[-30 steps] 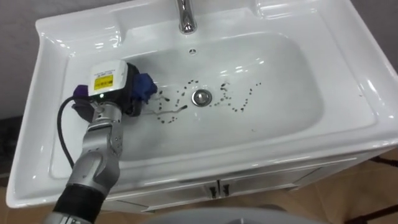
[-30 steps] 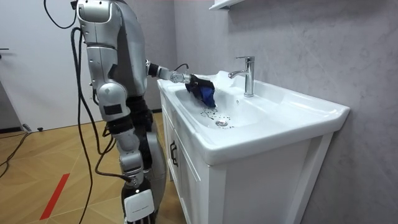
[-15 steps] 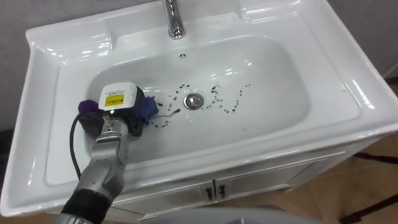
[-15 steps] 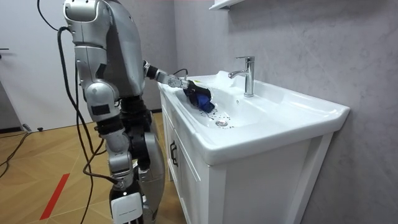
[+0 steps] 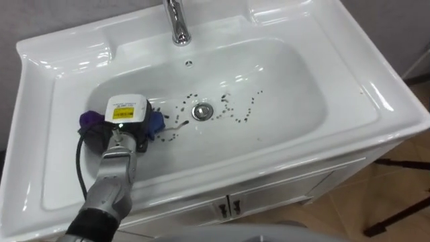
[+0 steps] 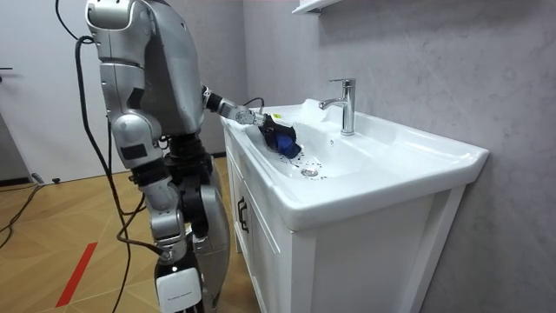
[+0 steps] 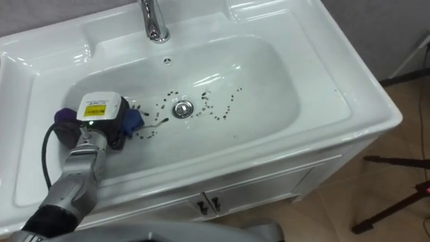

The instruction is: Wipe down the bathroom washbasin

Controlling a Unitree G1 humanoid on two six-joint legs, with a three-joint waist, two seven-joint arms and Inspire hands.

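The white basin (image 5: 289, 101) has dark specks scattered around its drain (image 5: 201, 111). My left hand (image 5: 114, 134) lies low in the basin's left part, left of the drain. It is shut on a blue and purple cloth (image 5: 156, 122) that bulges out on both sides of it and presses on the basin floor. The cloth's right edge touches the leftmost specks. In the room view I stand at the basin's front with the left hand (image 6: 261, 122) reaching over the rim, and the cloth (image 6: 282, 139) hangs below it.
A chrome faucet (image 5: 176, 23) stands at the back middle of the basin, above the small overflow hole (image 5: 189, 63). The wide flat rim (image 5: 376, 87) runs round the bowl. Cabinet doors with small handles (image 5: 227, 207) are below the front edge.
My left hand with the cloth has moved down. The eye view has shifted, and my torso has leaned back from the basin.
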